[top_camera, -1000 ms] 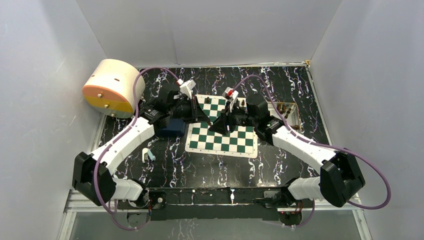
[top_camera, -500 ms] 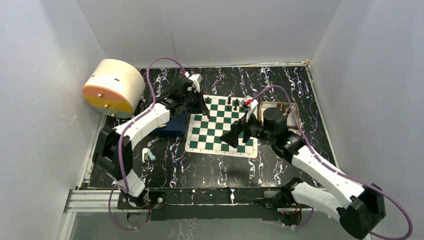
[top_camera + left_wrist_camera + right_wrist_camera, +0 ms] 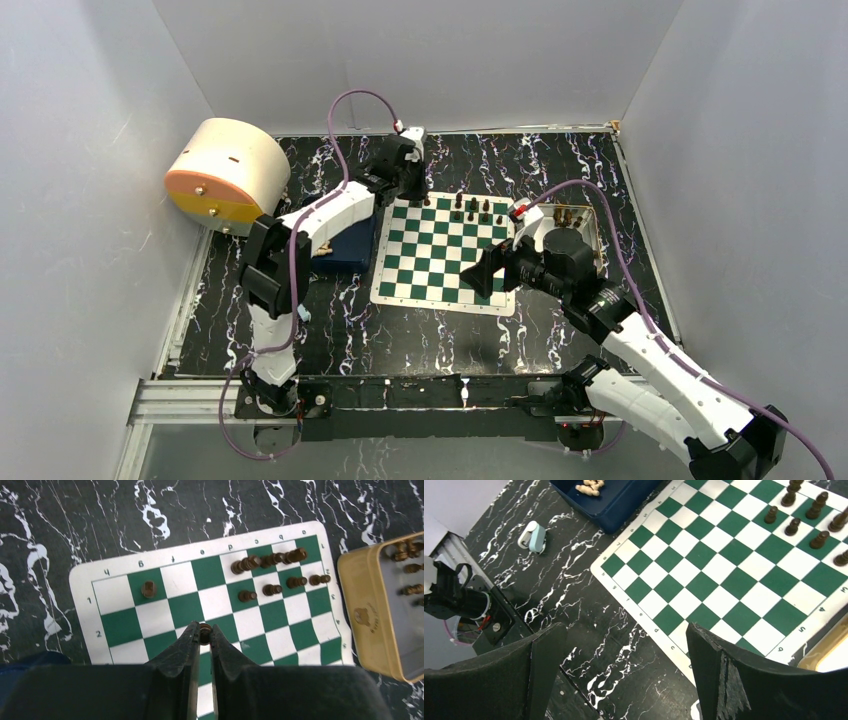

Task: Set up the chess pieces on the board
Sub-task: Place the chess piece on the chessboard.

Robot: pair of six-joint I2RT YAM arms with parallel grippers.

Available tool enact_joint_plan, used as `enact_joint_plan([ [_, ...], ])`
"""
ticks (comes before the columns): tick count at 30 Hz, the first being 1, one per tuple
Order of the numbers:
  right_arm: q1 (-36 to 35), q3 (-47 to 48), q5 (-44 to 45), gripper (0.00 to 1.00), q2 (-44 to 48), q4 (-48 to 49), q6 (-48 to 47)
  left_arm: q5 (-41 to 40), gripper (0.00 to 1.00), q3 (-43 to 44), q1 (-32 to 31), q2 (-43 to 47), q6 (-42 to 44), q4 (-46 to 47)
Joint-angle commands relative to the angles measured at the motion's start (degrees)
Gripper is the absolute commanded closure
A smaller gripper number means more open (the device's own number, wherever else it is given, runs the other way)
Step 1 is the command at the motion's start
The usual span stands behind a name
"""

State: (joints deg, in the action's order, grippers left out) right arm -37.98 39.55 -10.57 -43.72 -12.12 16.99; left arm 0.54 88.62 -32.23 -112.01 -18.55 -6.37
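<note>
Black marbled table (image 3: 420, 340), board (image 3: 186, 608) partly set
Left fingers (image 3: 181, 647) clamp a dark chess piece (image 3: 204, 626) near the board's far-left corner; it likely needs lowering onto its square. Right fingers (image 3: 724, 672) spread, empty.

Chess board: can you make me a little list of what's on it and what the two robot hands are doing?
board: green and white checks, lying flat
chess pieces: two dark rows by one corner, plus a lone piece
left gripper: shut on one dark piece, over the board
right gripper: open, holding nothing
gold tray: beside the board, more pieces inside
</note>
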Motion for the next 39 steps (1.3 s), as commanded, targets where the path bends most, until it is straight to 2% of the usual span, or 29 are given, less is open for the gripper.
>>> enact_joint_plan([
  [1, -0.2, 2.7, 3.3, 0.01, -0.1, -1.3, 0.0, -5.5, 1.0, 3.8, -1.1, -2.4, 4.6, 2.5],
  [6, -0.2, 3.5, 4.8, 0.01, 0.3, -2.9, -1.1, -8.9, 1.0, 6.1, -2.6, -5.7, 7.9, 3.8],
  [15, -0.2, 3.2, 6.2, 0.01, 0.1, -3.0, -1.0, -11.3, 1.0, 3.4, -3.3, -7.7, 9.4, 11.3],
  [39, -0.2, 5.2, 9.4, 0.01, 0.5, -5.9, -2.6, -12.4, 1.0, 2.6, -3.3, -12.3, 11.2, 14.5],
])
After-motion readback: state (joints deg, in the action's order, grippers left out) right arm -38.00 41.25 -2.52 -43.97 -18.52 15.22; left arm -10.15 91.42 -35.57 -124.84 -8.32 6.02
